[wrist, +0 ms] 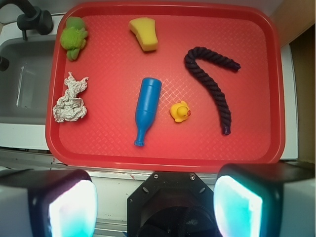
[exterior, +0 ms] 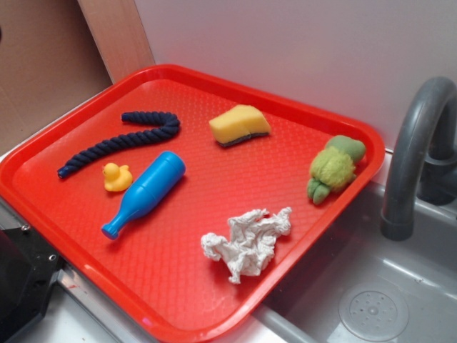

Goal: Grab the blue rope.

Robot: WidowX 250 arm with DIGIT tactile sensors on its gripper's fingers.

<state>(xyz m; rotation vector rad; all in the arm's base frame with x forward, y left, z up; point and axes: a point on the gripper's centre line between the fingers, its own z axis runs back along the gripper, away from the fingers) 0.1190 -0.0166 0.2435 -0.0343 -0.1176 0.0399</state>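
Gripper point(wrist: 155, 197) wide and empty above the tray's point(wrist: 276, 98) near edge: steer it right to the rope point(wrist: 215, 84), straddling its straight run, clear of the duck point(wrist: 180, 111).

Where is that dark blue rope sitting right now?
The blue rope lies on the red tray, toward its far left in the exterior view and on the right in the wrist view, just beyond the yellow rubber duck and blue bottle.

The hand point(wrist: 155, 200) hovers wide open, above the tray point(wrist: 165, 157) holding the blue rope point(wrist: 216, 84).
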